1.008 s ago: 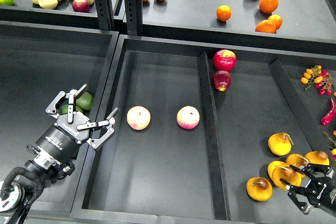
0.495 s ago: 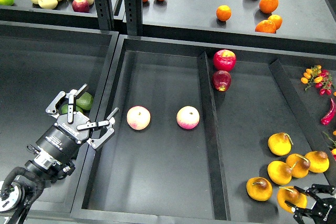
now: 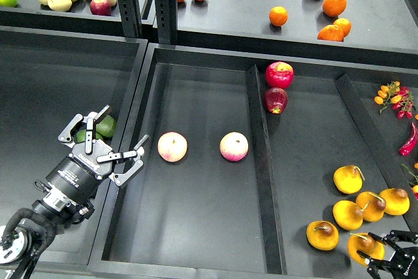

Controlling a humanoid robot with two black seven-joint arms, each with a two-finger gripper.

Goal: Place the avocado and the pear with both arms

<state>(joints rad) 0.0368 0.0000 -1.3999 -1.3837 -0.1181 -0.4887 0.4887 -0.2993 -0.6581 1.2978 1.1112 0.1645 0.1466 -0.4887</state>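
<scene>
The dark green avocado lies in the left tray, partly hidden behind my left gripper's silver-grey fingers. My left gripper is open, with one finger over the avocado and the other above the tray wall. Several orange-yellow pears lie in the right compartment. My black right gripper at the bottom right edge is partly open at one pear; most of that arm is out of view.
Two pink-yellow apples lie in the middle compartment and two red apples at the back left of the right one. Other pears lie close by. A divider separates the compartments. Oranges and apples fill the back shelf, with chillies far right.
My right gripper has moved toward the bottom edge, taking a pear with it out of the cluster. The left arm has barely moved.
</scene>
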